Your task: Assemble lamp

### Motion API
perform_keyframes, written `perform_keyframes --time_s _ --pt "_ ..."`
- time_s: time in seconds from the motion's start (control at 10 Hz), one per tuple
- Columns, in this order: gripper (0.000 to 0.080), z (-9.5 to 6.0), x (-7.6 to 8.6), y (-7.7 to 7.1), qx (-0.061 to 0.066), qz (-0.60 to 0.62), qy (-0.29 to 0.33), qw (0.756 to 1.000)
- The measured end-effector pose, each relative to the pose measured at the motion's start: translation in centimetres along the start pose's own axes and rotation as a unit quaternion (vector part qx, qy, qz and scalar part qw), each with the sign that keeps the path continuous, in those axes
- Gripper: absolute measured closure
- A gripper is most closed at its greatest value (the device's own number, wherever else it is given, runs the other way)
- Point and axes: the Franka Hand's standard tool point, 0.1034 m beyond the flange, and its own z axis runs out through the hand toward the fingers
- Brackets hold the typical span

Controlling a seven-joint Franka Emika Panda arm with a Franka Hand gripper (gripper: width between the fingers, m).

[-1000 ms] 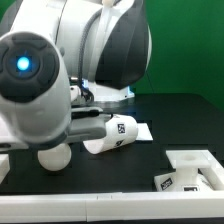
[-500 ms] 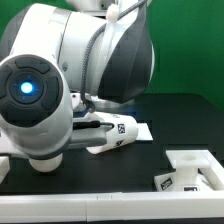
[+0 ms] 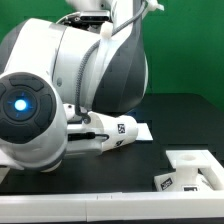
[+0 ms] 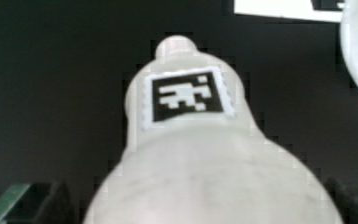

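Up close, the gripper point(image 4: 190, 203) is hanging wide apart, dark fingertips point(image 4: 23, 200) flanking the broad end of the light bulb point(image 4: 194, 160), clamping nothing. The bulb is lying on its side on the black table point(image 4: 51, 60), its tag point(image 4: 185, 95) facing up and its narrow end reaching the marker board point(image 3: 144, 130). The lamp base point(image 3: 192, 165) is sitting well apart, toward the exterior view's right.
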Motion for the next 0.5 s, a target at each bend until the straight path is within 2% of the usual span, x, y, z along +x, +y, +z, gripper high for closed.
perform_keyframes --time_s 0.1,0.2,0.5 --pt "0.0101 0.01 -0.01 -0.01 0.0 0.0 0.0 1.0" --pt "0.023 0.02 -0.01 0.0 0.0 0.0 0.0 1.0" --pt "0.0225 -0.59 0.1 0.01 -0.004 0.0 0.014 1.0"
